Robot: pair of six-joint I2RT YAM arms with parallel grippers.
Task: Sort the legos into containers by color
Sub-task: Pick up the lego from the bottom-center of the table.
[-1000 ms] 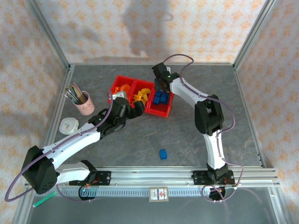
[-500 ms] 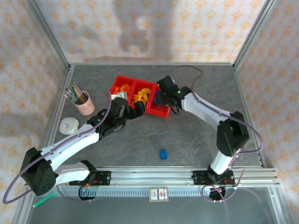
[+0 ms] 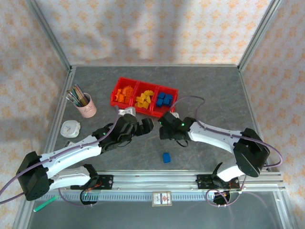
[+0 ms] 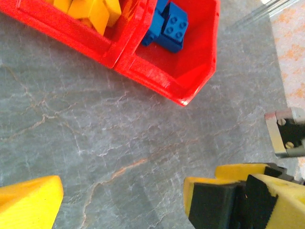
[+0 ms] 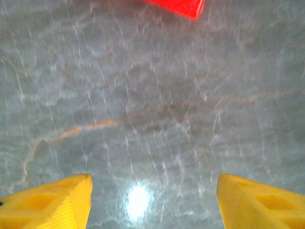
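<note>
- Standing across the far middle of the grey table (image 3: pixel 214 90): the red containers (image 3: pixel 157 112), three joined open bins in one row.
- Left bin: orange legos (image 3: pixel 125 93), heaped together.
- Middle bin: yellow legos (image 3: pixel 144 99), likewise heaped.
- Right bin: blue legos (image 3: pixel 164 98), several blocks lying close together toward its far side.
- Lone blue lego (image 3: pixel 166 157): on the bare table, well apart from the containers, on the side nearer the arm bases.
- Left gripper (image 3: pixel 147 125): over bare table just in front of the middle bin. Its wrist view has the yellow fingers (image 4: pixel 28 200) spread wide with nothing between them and the right bin's corner ahead.
- Right gripper (image 3: pixel 164 132): close beside the left one, between the containers and the lone blue lego. Its fingers (image 5: pixel 47 200) are parted, with only grey table between them and nothing held.
- Pink cup (image 3: pixel 86 107): holds pens, left of the containers and apart from them.
- White round object (image 3: pixel 70 129): on the table, nearer the arm bases than the cup.
- Green marker (image 3: pixel 45 205): at the near left corner, beyond the rail.
</note>
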